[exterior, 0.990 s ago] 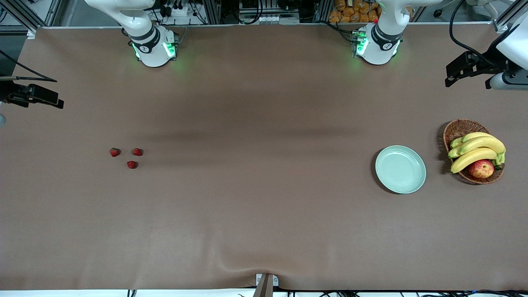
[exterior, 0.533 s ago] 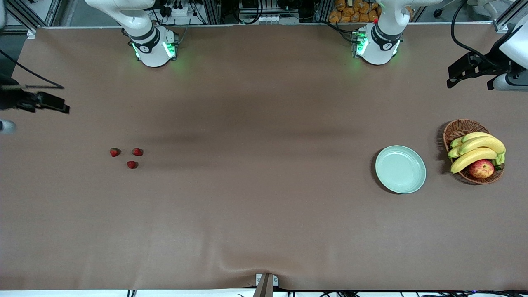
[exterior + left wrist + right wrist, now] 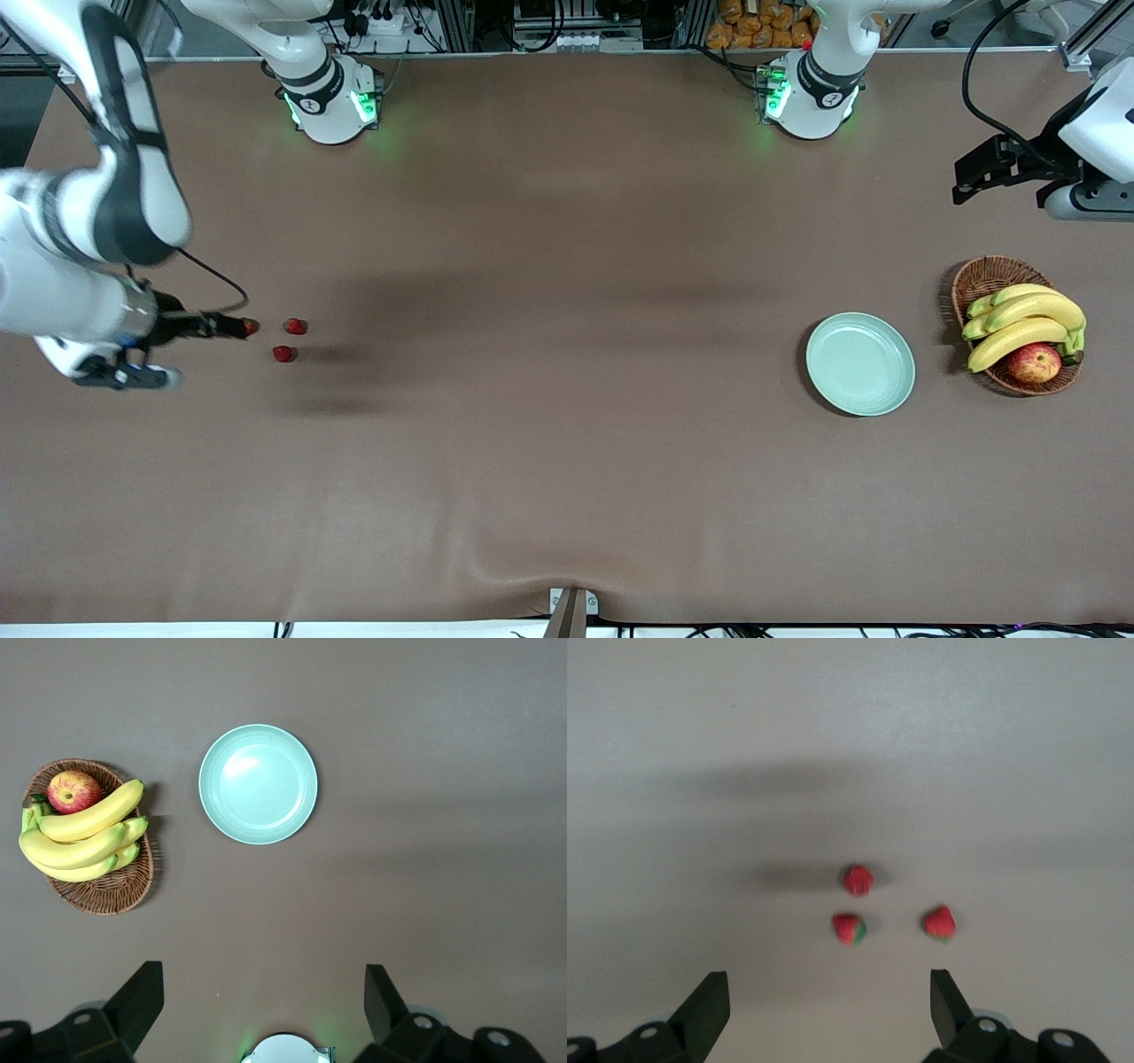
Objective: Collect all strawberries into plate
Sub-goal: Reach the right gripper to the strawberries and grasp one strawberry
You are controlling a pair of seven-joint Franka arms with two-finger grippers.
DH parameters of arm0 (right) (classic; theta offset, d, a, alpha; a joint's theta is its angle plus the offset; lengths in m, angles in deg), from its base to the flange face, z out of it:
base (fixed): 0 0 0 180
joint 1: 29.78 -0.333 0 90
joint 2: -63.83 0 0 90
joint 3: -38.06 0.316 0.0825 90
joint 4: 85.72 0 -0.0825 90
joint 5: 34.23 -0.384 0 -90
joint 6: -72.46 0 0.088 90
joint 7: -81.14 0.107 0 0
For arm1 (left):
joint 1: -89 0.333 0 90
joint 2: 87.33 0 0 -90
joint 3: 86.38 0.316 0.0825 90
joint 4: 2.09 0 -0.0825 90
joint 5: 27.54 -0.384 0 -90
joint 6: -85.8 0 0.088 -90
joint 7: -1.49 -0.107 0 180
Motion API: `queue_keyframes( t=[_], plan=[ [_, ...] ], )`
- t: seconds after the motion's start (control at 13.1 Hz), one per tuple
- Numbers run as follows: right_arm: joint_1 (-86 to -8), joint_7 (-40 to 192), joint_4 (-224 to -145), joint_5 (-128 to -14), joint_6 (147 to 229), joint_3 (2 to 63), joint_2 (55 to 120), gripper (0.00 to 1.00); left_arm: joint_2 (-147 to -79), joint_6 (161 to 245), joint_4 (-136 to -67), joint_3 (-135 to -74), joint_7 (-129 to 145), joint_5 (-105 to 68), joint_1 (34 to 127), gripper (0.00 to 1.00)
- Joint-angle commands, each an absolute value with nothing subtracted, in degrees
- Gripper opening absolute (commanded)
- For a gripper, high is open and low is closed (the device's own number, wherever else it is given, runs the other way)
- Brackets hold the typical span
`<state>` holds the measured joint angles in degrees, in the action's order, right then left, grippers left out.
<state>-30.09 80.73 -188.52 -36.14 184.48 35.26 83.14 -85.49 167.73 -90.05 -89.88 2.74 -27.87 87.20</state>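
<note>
Strawberries [image 3: 858, 880] untouched near counter's [image 3: 567, 487] right-arm end; plate [image 3: 860, 363] empty. Right end effector [image 3: 824, 1010] spread above them; next: descend, pinch one. Left end effector [image 3: 264, 1005] spread, waiting.

We are seeing the brown table [image 3: 567, 461] bearing three strawberries [image 3: 285, 354], a mint plate [image 3: 860, 364] and a wicker basket [image 3: 982, 277].

Two white robot arms rise from round white bases [image 3: 332, 106] at the frame's top, each base ringed by a black band and lit with green lights. At far left, the right arm [image 3: 80, 221] shows glossy white shells, a wide black joint band and a thin black cable. At upper right, the left arm [image 3: 1094, 133] carries black fittings and looping black cable.
</note>
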Motion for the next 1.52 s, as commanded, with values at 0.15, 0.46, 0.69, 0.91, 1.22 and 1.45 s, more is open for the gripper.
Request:
queue_keyframes(
  t=[0.15, 0.46, 0.69, 0.91, 1.22, 1.45],
  plan=[
    [-30.4, 80.8, -190.3, -35.8, 194.3, 35.2, 91.5, 1.00, -85.6, 168.3, -89.2, -89.9, 3.1, -27.5, 86.8, 1.00],
    [-30.3, 80.8, -190.4, -35.9, 195.2, 35.1, 94.8, 0.98, -85.7, 170.1, -89.5, -90.0, 3.2, -27.4, 86.5, 1.00],
    [-30.3, 80.8, -190.4, -35.9, 197.1, 35.1, 97.0, 0.94, -86.5, 171.2, -89.7, -90.0, 3.2, -27.4, 85.4, 1.00],
    [-30.0, 80.9, -190.9, -35.9, 196.4, 35.1, 97.3, 0.87, -88.1, 172.4, -89.9, -90.0, 3.4, -27.5, 83.1, 1.00],
    [-30.0, 80.9, -192.9, -36.0, 195.8, 35.2, 97.8, 0.76, -91.7, 175.9, -89.9, -90.8, 7.6, -27.5, 80.4, 1.00],
    [-30.0, 80.3, -192.9, -36.0, 195.8, 35.2, 97.8, 0.63, -95.4, 178.9, -89.9, -91.6, 12.6, -27.5, 77.9, 1.00]
  ],
)
